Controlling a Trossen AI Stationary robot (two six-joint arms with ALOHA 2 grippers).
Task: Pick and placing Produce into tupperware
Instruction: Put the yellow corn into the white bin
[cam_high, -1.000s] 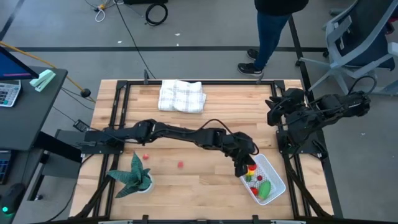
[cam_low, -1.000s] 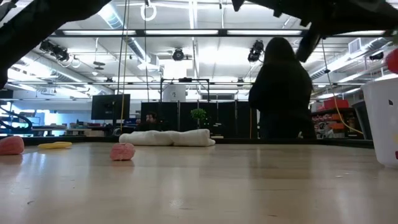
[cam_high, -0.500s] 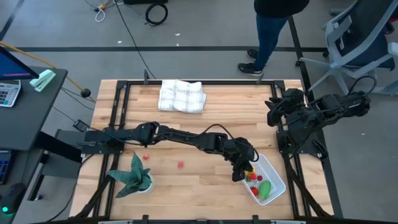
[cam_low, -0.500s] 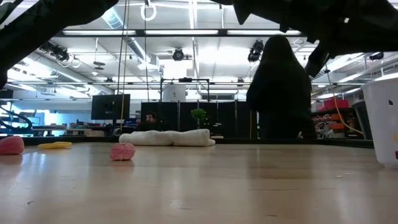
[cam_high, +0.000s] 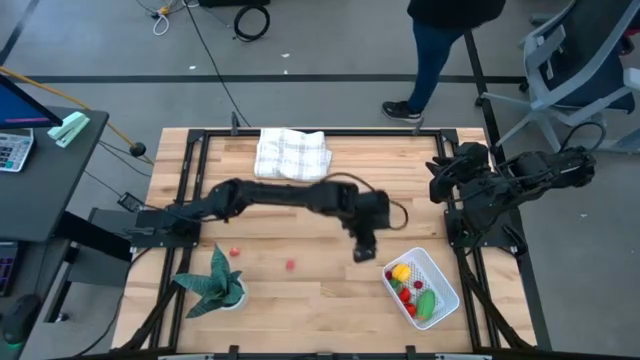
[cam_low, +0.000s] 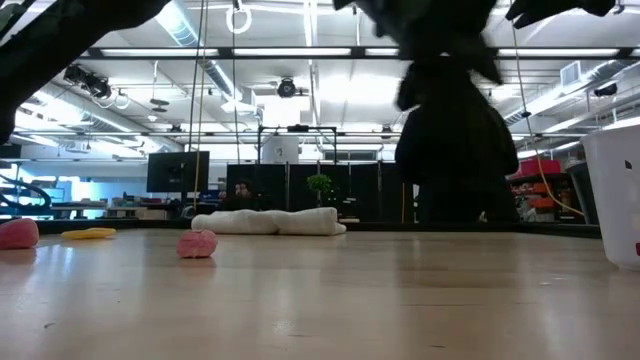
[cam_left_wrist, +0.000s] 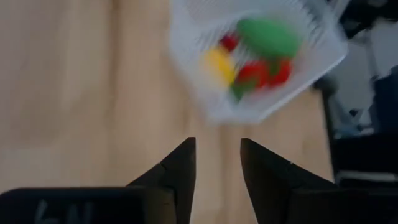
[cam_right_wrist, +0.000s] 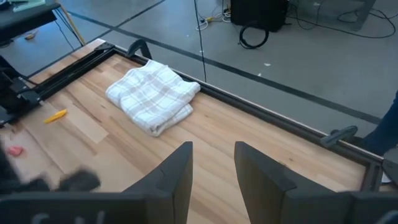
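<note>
The white tupperware (cam_high: 421, 288) stands near the table's front right and holds yellow, red and green produce (cam_left_wrist: 255, 56). Two small red pieces (cam_high: 290, 265) (cam_high: 234, 252) lie loose on the wood to its left. They show pink in the low view (cam_low: 197, 243), next to a yellow piece (cam_low: 90, 234). My left gripper (cam_high: 360, 254) hangs open just left of the tupperware (cam_left_wrist: 258, 62), with nothing between its fingers (cam_left_wrist: 217, 165). My right gripper (cam_right_wrist: 213, 168) waits open at the table's right edge (cam_high: 445, 180).
A white checked cloth (cam_high: 292, 153) lies folded at the far edge. A green potted plant (cam_high: 215, 285) stands at the near left. Black frame rails (cam_high: 195, 160) run around the table. A person (cam_high: 440, 50) stands beyond the far right corner.
My left gripper has drawn back from over the tupperware toward the table's left and far side. The red piece that was at its fingertips now lies inside the tupperware. The person behind the table has shifted a little.
</note>
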